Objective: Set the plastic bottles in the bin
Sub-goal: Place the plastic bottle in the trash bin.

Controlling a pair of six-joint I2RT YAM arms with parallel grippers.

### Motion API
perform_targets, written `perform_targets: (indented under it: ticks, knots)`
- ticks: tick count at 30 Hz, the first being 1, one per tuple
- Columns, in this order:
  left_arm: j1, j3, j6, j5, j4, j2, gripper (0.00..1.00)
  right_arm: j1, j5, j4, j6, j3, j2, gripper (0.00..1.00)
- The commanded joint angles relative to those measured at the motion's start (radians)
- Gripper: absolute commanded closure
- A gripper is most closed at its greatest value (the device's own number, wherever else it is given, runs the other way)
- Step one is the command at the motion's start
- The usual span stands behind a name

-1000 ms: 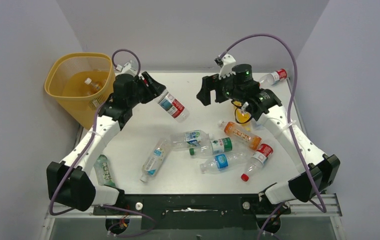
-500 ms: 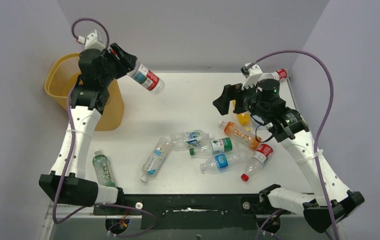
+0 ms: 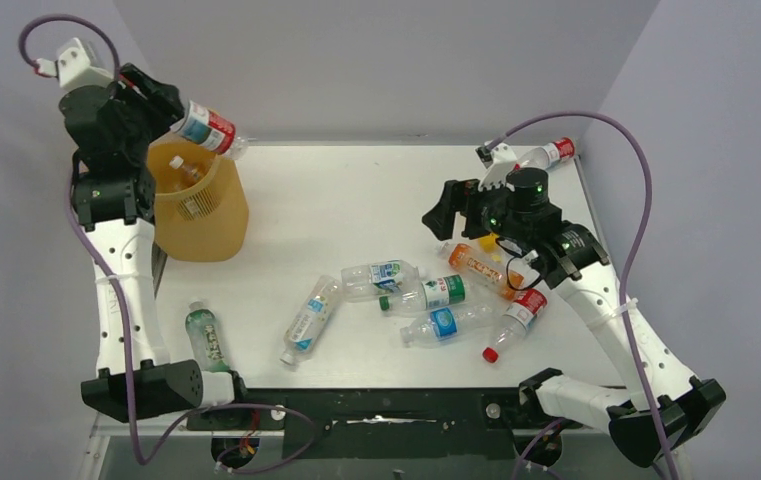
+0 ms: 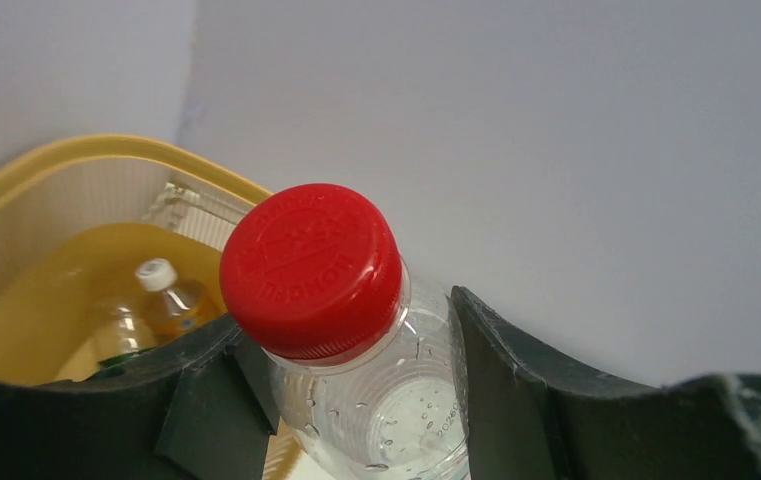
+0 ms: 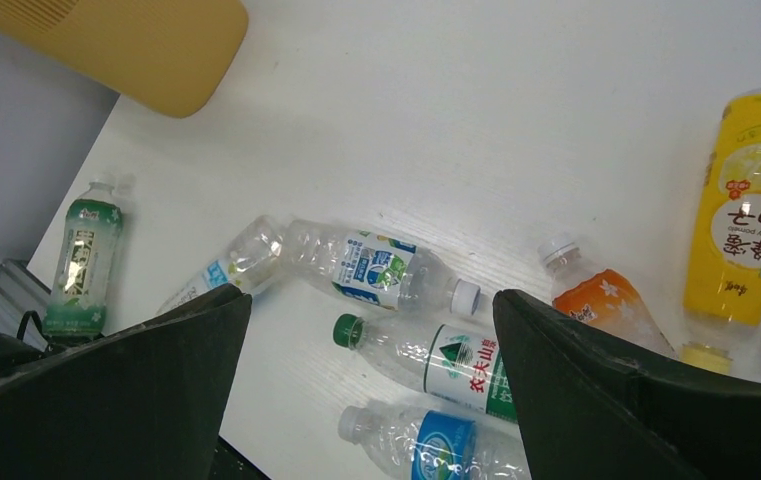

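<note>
Red-capped clear bottle sits pinched in your left gripper, just above the yellow bin's rim. Your right gripper hangs spread wide above the loose bottles on the table.

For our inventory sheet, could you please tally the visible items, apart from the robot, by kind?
plastic bottles: 13
bin: 1
Total: 14
</note>
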State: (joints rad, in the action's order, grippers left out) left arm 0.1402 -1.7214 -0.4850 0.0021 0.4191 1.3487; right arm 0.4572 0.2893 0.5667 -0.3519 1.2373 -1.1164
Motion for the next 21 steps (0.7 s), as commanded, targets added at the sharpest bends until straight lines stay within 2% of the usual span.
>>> perform_targets:
  ticks: [1, 7, 21]
  knots:
    - [0.126, -0.032, 0.028, -0.003, -0.039, -0.061, 0.50, 0.023, 0.011, -0.050, -0.024, -0.018, 0.017, 0.02]
    - [0.255, -0.078, 0.004, 0.015, -0.029, -0.007, 0.50, 0.071, -0.051, -0.020, -0.024, -0.011, 0.011, 0.02]
    - [0.268, -0.045, 0.018, -0.013, -0.066, 0.118, 0.49, 0.152, -0.152, -0.012, -0.065, -0.053, 0.049, 0.02]
